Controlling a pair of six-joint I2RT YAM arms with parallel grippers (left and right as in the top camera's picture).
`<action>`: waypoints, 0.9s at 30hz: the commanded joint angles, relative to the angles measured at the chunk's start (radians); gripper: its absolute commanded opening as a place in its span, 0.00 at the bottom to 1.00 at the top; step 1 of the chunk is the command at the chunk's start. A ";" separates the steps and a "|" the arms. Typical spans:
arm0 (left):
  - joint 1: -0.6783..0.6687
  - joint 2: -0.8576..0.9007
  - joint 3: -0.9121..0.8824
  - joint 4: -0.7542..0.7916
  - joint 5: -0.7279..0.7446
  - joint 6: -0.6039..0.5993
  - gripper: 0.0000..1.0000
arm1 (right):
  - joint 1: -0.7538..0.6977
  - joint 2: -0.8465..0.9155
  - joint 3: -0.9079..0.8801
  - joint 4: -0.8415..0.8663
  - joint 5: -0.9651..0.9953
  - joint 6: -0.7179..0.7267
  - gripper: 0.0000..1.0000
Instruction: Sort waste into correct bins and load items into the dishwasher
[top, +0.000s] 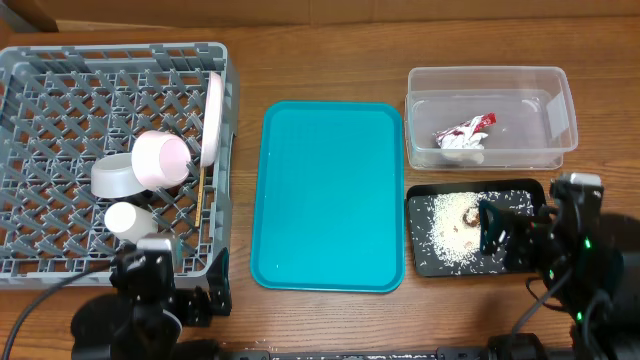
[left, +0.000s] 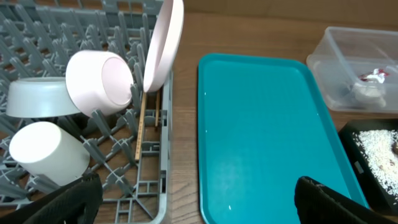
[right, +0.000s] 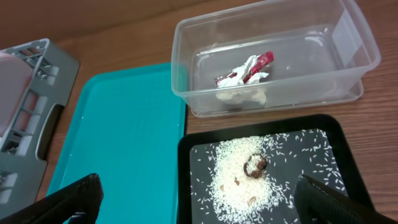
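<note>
Both claws wide apart: left gripper (left: 199, 202) by the dish rack (left: 163, 202), right gripper (right: 199, 202) by the black tray (right: 183, 180) with rice (right: 236, 180).

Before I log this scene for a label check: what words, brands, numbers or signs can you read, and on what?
No text is readable. The crumpled wrapper in the clear tub is red and white, but any print is too small to read. The teal tray, rack and black tray show no markings.

Legible text, labels, brands, numbers: none. Crumpled red-and-white wrapper (right: 244, 70): any print too small to read.
</note>
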 joint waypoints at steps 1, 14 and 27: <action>-0.006 -0.040 -0.011 -0.043 0.011 0.005 1.00 | 0.000 -0.029 -0.006 0.001 0.009 0.003 1.00; -0.006 -0.038 -0.014 -0.118 0.015 0.005 1.00 | 0.000 -0.035 -0.007 -0.020 0.014 -0.002 1.00; -0.006 -0.038 -0.014 -0.118 0.015 0.005 1.00 | 0.030 -0.533 -0.646 0.794 -0.028 -0.050 1.00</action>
